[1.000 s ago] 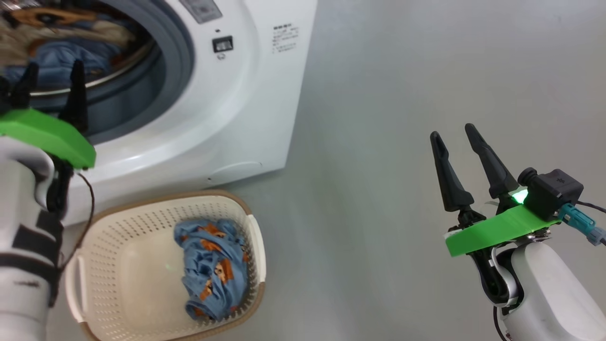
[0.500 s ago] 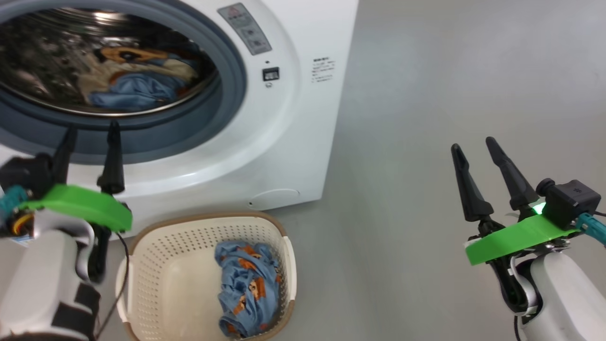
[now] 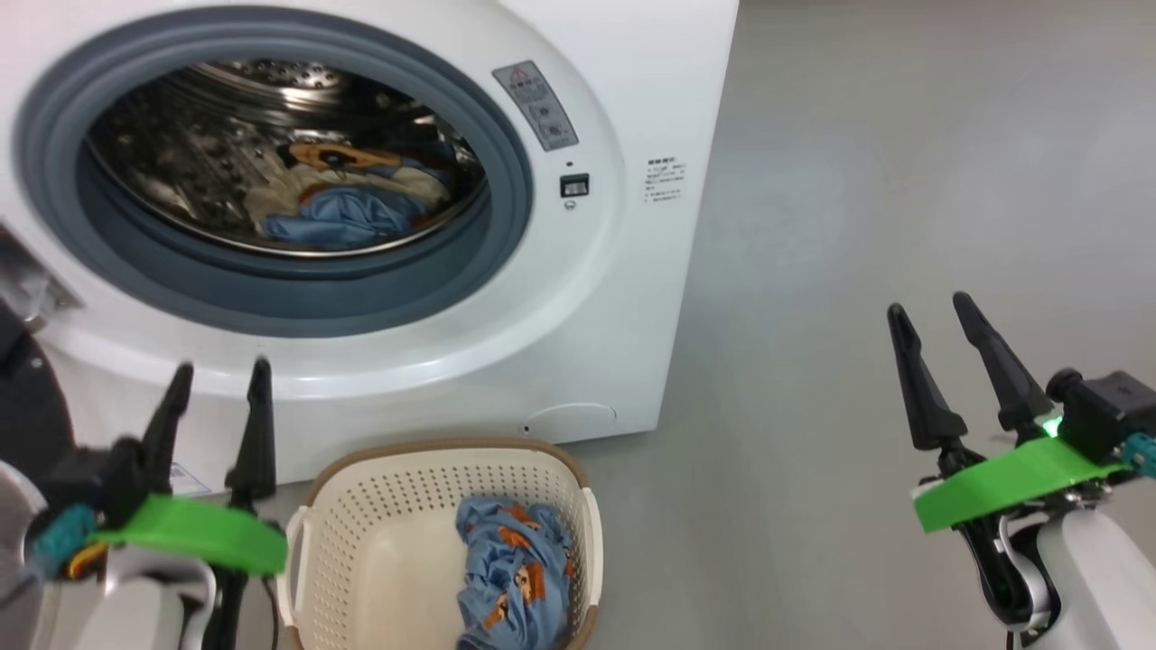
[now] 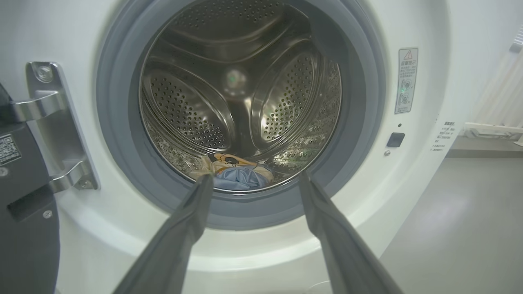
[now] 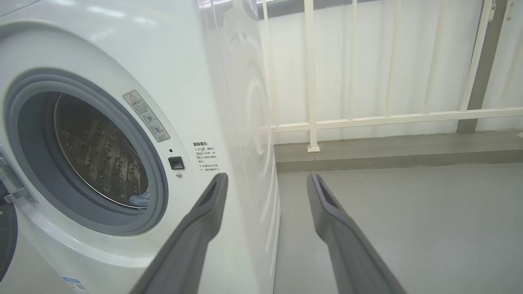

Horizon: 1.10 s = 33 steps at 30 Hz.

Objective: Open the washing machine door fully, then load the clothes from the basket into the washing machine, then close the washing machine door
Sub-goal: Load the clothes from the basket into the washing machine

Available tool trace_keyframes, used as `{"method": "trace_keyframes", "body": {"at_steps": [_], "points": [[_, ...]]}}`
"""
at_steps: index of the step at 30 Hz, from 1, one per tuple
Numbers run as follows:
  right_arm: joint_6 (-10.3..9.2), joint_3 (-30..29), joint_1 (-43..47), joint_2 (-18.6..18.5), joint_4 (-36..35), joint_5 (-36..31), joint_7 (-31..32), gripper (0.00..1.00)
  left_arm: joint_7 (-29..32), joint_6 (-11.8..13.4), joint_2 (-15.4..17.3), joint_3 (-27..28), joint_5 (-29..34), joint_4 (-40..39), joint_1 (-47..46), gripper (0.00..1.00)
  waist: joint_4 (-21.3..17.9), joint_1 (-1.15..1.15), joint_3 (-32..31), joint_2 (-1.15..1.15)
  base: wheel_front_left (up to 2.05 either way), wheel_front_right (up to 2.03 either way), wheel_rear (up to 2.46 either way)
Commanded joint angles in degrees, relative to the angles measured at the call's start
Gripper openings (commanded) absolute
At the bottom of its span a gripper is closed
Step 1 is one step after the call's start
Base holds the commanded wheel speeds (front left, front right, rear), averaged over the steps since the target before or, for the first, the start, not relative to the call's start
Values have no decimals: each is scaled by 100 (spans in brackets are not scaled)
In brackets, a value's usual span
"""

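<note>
While the basket [image 3: 388,551] sits before the washing machine [image 3: 632,289], a railing [image 5: 367,119] stands beyond.

Stuck on the white front of the washing machine [image 3: 632,90], between two and three o'clock of the drum opening [image 3: 271,171]: a grey strip label [image 4: 407,80] headed by a red warning triangle [image 4: 407,54] with an exclamation mark, two round pictograms under it, its fine print too small to read. Printed at four o'clock from that strip: a small block of dark Chinese print [image 5: 208,157], a heading over several short lines, not legible. Seen at nine o'clock of the opening, on the dark inner face of the washing machine door [image 4: 28,228]: a QR code [image 4: 9,149]; at seven o'clock, low on the front, a blue-edged sticker [image 5: 75,284], unreadable.
</note>
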Motion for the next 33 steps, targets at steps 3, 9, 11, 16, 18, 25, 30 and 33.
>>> {"method": "trace_keyframes", "body": {"at_steps": [3, 9, 11, 16, 18, 25, 30, 33], "points": [[32, 17, 164, -86, -139, 58, -53, 100, -37, 110, 166, 267, 60, -336, 248, 100, 113, 1, -175, 0, 0, 0, 0], [32, 23, 342, -118, -139, 19, -53, 100, -37, 252, 129, 300, 83, -782, 844, 100, 183, 1, -299, 0, 0, 0, 0], [32, 21, 366, -130, -133, 16, -53, 100, -37, 275, 125, 311, 80, -914, 976, 100, 185, 1, -298, 0, 0, 0, 0], [32, 27, 359, -173, -138, 17, -53, 100, -34, 335, 148, 333, 77, -1152, 1236, 100, 178, 1, -288, 0, 0, 0, 0], [32, 20, 359, -181, -142, 18, -53, 100, -30, 354, 143, 340, 66, -1193, 1265, 100, 181, 1, -284, 0, 0, 0, 0], [32, -12, 371, -179, -161, -3, -53, 100, -2, 445, 84, 307, 33, -1402, 1363, 100, 194, 1, -313, 0, 0, 0, 0], [32, 5, 336, -172, -166, 5, -53, 100, 18, 483, 86, 286, 27, -1468, 1361, 100, 169, 1, -305, 0, 0, 0, 0], [32, 3, 336, -157, -167, 4, -53, 100, 22, 500, 94, 278, 23, -1503, 1362, 100, 162, 1, -289, 0, 0, 0, 0]]}}
